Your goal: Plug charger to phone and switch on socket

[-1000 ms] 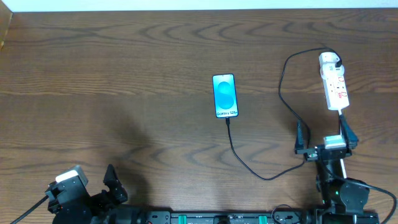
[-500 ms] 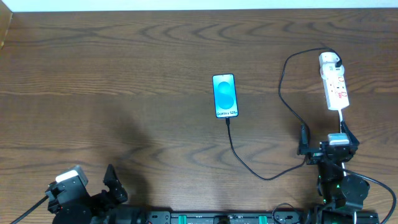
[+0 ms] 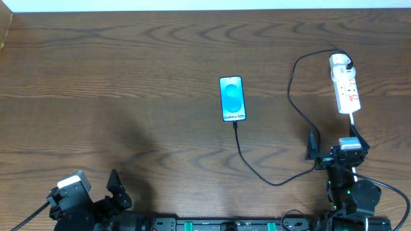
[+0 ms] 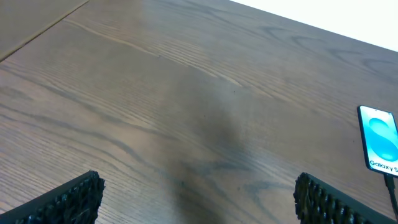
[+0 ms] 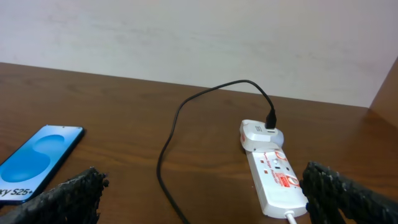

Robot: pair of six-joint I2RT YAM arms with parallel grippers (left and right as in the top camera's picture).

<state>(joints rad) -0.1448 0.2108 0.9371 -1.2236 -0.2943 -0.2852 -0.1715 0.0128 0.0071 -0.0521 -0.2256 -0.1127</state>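
The small rectangular smartphone with black edges and a bright cyan-blue screen [image 3: 232, 99] lies flat, screen up, on the dark brown wood-grain table [image 3: 128, 77]. The long thin black charger cable [image 3: 253, 168] touches the phone's near short edge with its connector tip, runs from the phone toward the robot, then curves right and rises in a loop. The white elongated power-strip socket with small red marks [image 3: 345, 85] lies well apart from the phone, to its right. The cable's black plug [image 5: 271, 118] sits in a white block at the socket's far end. The right hand [image 3: 335, 147] sits right of the phone, nearer the robot, fingers spread wide and empty. The left hand [image 4: 199, 202] sits far left of the phone, nearer the robot, fingers spread wide and empty
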